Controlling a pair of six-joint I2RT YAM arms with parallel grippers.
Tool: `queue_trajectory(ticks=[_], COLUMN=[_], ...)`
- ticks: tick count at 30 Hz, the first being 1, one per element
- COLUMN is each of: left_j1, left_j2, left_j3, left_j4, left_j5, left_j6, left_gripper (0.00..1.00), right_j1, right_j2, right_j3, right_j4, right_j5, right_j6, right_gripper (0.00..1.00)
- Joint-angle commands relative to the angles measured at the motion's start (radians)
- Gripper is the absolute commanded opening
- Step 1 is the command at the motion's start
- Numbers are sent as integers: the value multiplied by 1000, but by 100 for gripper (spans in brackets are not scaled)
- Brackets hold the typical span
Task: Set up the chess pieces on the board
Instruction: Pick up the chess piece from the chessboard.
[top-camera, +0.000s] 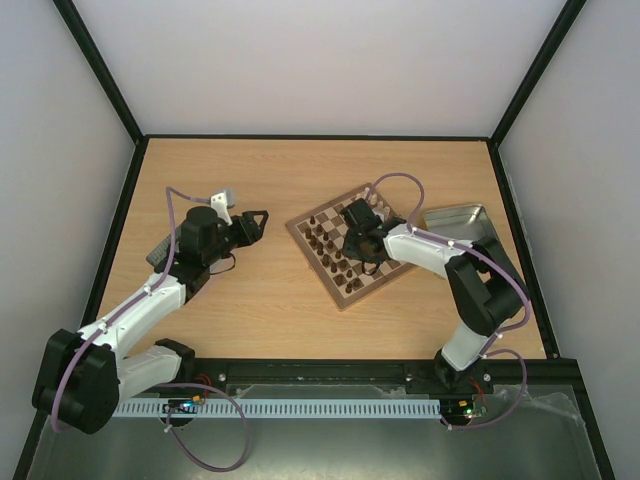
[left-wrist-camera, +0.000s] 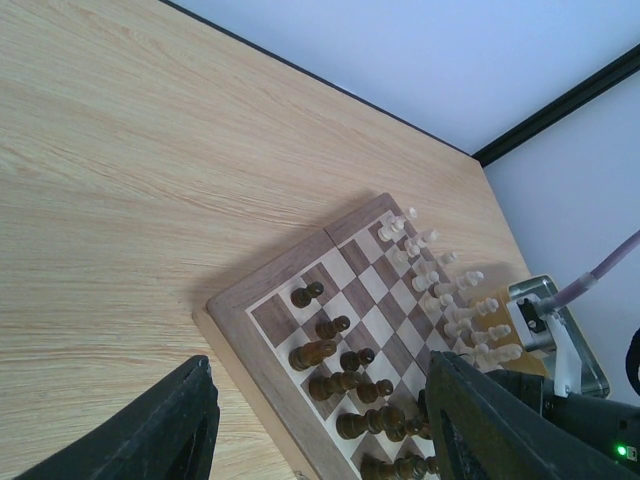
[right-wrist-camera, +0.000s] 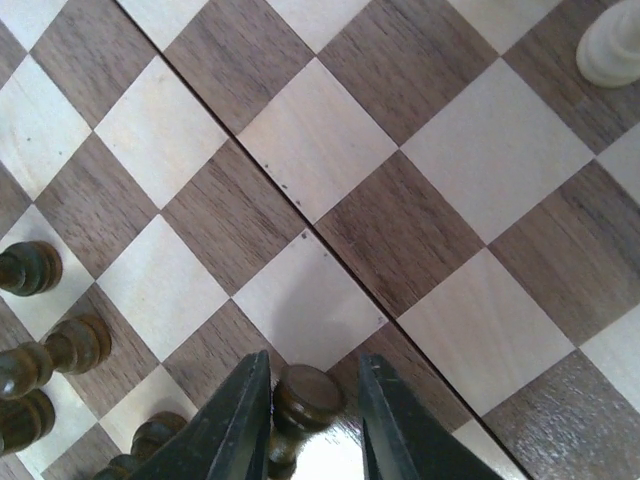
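Note:
The board (top-camera: 341, 299) lies tilted at mid-table. Dark chess pieces (top-camera: 328, 248) crowd its left side and cream ones (left-wrist-camera: 450, 300) line the far side. My right gripper (top-camera: 362, 245) is low over the board, open. A dark piece is tipped over between its fingers; the left finger (right-wrist-camera: 240, 425) touches it and a gap shows on the other side. More dark pieces (right-wrist-camera: 60, 345) stand to the left, and a cream piece (right-wrist-camera: 612, 45) at top right. My left gripper (top-camera: 262, 222) hovers open and empty left of the board (left-wrist-camera: 262, 330).
A metal tin (top-camera: 470, 222) sits just right of the board, behind the right arm. A grey flat object (top-camera: 163, 250) lies under the left arm. Black frame rails and pale walls border the wooden table (top-camera: 250, 300).

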Motion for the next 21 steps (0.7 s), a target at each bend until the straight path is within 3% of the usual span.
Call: queue_trajectory(ticks=[1,7,14,21], left_j1=[7,7,-23,-182], left_j2=[-1,-1,22,106], left_j3=[-11,-12,-8,24], left_j4=[26,49,81,183], left_j5=[26,69,95,128], left_j6=[10,24,44,90], left_gripper=[59,59,60,63], right_j1=[-5,-6,-34,-70], right_j2=[16,7,-113,-276], right_j3=[-8,-29,-93,-163], right_j4=[15,43,137,273], right_j5=[17,58,84,-94], right_j6=[30,78,184,334], right_gripper=[21,10,6,6])
